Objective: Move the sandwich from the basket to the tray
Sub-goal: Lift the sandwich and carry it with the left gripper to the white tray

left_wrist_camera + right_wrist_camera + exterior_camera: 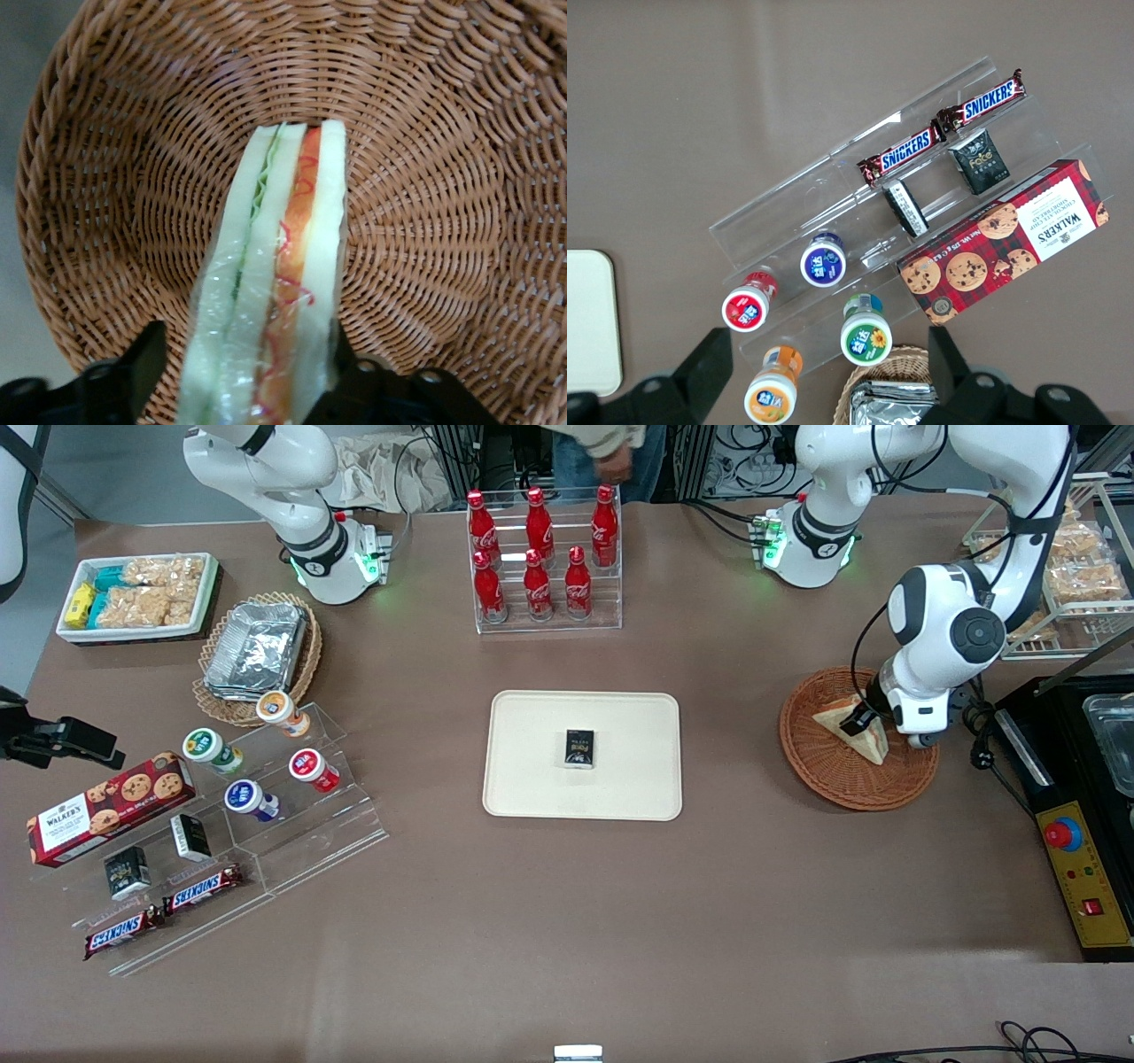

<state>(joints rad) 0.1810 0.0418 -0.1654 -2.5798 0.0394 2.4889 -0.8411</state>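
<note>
And here's the left arm down at the working arm's end of the brown surface (567, 921), its gripper (858, 718) right inside the reddish-brown wicker basket (824, 766). The wrist camera shows it plainly: the sandwich (275, 292) stands on edge on the woven floor, plastic wrap glinting over its white bread, green and orange-red layers running along the cut face, and the two black fingers (133, 367) sit against its two sides, clamped on the wedge. From the front, the pale triangle of the sandwich (873, 735) lies in the basket, partly covered by the wrist. The cream tray (532, 779) lies well apart, mid-surface, with one small dark box (580, 747) at its middle. Farther from the front camera than the tray, a clear rack of red cola bottles (540, 549) stands upright.
</note>
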